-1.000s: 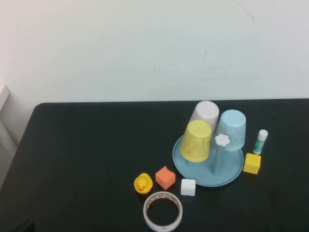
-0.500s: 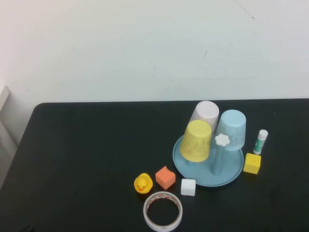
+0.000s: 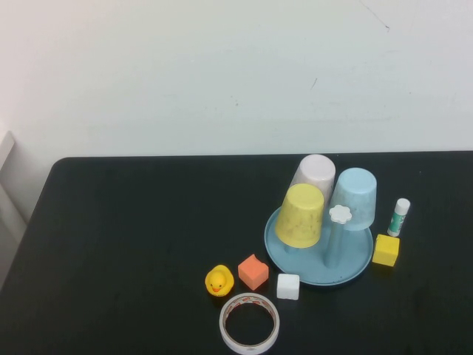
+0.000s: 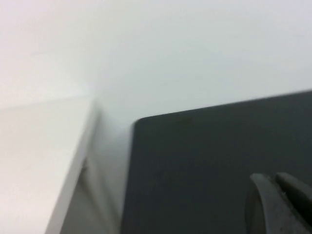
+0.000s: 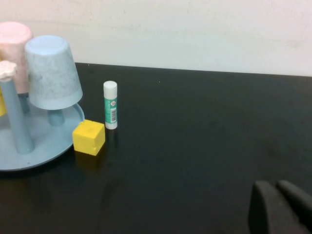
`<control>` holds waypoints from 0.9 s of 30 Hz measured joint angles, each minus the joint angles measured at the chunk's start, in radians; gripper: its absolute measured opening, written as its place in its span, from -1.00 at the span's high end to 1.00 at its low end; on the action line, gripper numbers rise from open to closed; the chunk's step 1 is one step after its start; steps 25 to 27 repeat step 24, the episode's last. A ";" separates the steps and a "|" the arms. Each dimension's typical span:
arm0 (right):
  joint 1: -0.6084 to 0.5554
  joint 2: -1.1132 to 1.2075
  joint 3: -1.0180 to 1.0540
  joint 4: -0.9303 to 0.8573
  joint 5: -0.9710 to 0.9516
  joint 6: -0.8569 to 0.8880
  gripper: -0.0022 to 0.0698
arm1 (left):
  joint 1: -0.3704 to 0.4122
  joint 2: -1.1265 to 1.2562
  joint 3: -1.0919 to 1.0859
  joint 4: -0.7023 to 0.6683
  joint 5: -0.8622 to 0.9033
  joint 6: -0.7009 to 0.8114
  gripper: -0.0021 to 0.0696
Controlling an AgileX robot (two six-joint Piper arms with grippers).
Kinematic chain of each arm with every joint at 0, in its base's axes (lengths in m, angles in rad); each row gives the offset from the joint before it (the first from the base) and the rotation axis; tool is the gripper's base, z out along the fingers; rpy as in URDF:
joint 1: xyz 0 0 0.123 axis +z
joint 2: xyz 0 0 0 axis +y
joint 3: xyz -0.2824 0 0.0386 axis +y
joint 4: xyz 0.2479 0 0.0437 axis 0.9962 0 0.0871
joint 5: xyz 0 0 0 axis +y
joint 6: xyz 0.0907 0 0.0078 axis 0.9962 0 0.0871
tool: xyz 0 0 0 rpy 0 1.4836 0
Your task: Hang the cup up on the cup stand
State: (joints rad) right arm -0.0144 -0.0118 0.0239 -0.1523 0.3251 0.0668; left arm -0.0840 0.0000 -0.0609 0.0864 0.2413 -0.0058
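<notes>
Lying nearest the camera in the high view, a white ring of adhesive tape [image 3: 250, 323] with a red-printed edge sits flat on the black table [image 3: 126, 244]; its print is too small to read. Just behind it, in a row: a small yellow rubber duck [image 3: 219, 281], an orange foam cube [image 3: 253, 271] and a white foam cube [image 3: 287, 286], the white one just at the front rim of the light blue round plastic cup stand [image 3: 358, 265]. A yellow foam cube [image 3: 385, 250] lies just beside the stand's right rim, and a white glue stick with a green label [image 3: 399, 217] stands upright behind it; label text not legible in either view.

On the stand, the plain yellow plastic cup [image 3: 301, 215] hangs upside down on a front-left peg, tilted. One bare blue peg with a white flower-shaped knob [image 3: 339, 214] stands free to its right. A light blue cup [image 3: 354, 197] is inverted on the right peg; a pale pinkish-white cup [image 3: 313, 176] is inverted on the rear peg.

Left gripper [image 4: 278, 183]: fingertips pressed together, holding nothing, short of the table's far left corner. Right gripper [image 5: 278, 187]: fingertips pressed together, empty, over bare table well to the right of the stand.

Compared with a second ago: no object has shifted; the dark shape at the high view's lower left corner is gone.
</notes>
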 joint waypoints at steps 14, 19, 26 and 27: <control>0.000 0.000 0.000 0.000 0.000 0.000 0.94 | 0.120 -0.014 0.080 -0.098 0.020 0.071 0.95; 0.000 0.000 0.000 0.000 0.000 0.000 0.94 | 0.059 -0.014 0.080 -0.098 0.058 0.140 0.95; 0.000 0.000 0.000 0.000 0.000 0.000 0.94 | 0.045 -0.014 0.078 -0.102 0.061 0.149 0.95; 0.000 0.000 0.000 0.000 0.000 0.000 0.94 | 0.045 -0.014 0.078 -0.102 0.061 0.149 0.95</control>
